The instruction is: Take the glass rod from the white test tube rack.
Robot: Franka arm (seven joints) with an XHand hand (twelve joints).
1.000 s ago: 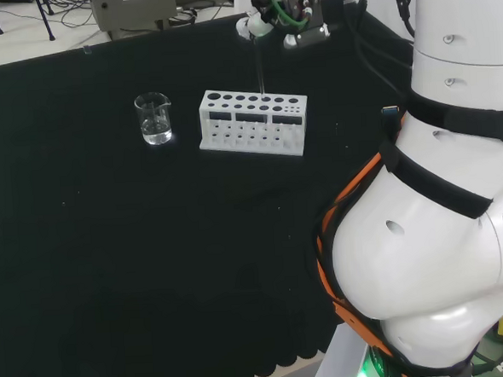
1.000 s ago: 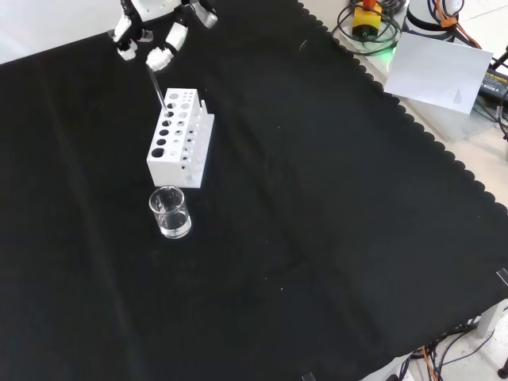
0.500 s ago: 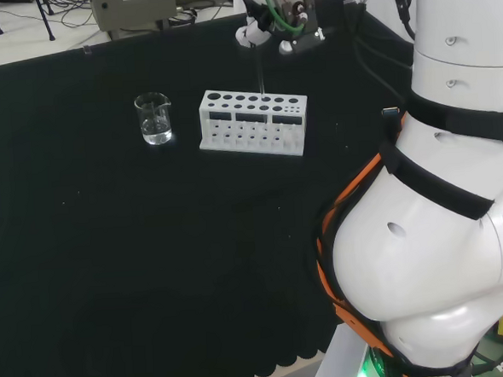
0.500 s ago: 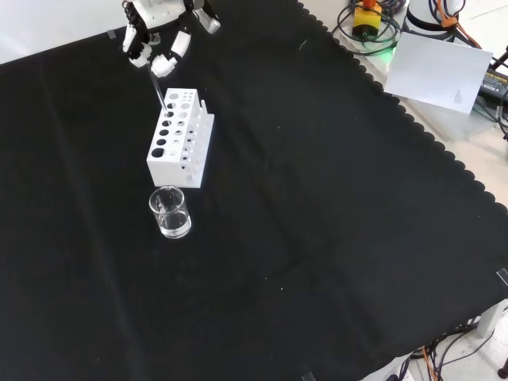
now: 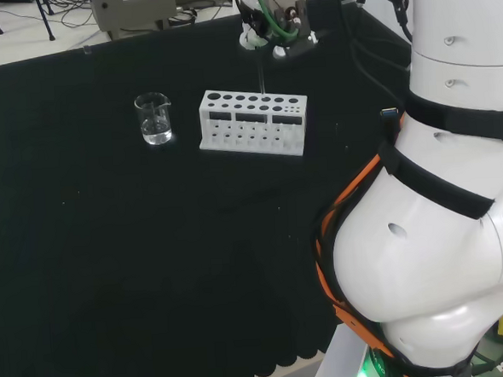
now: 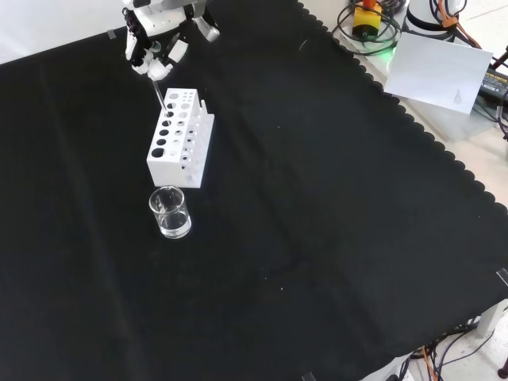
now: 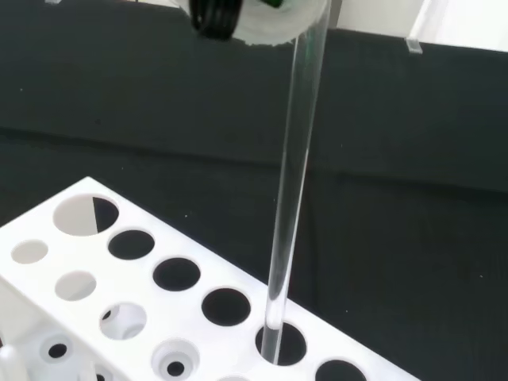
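The white test tube rack stands on the black cloth. A clear glass rod rises nearly upright from one of its back-row holes, its lower end still inside the hole in the wrist view. The hand hovers over the rack, fingers curled in around the rod's upper end. In the wrist view a white fingertip meets the top of the rod.
A small clear glass beaker stands next to the rack, to its left in the head view and nearer the camera in the front view. The arm's large white links rise at the head view's right.
The fingers have drawn together around the rod's top, and the hand has shifted slightly over the rack. Rod, rack and beaker stand where they were.
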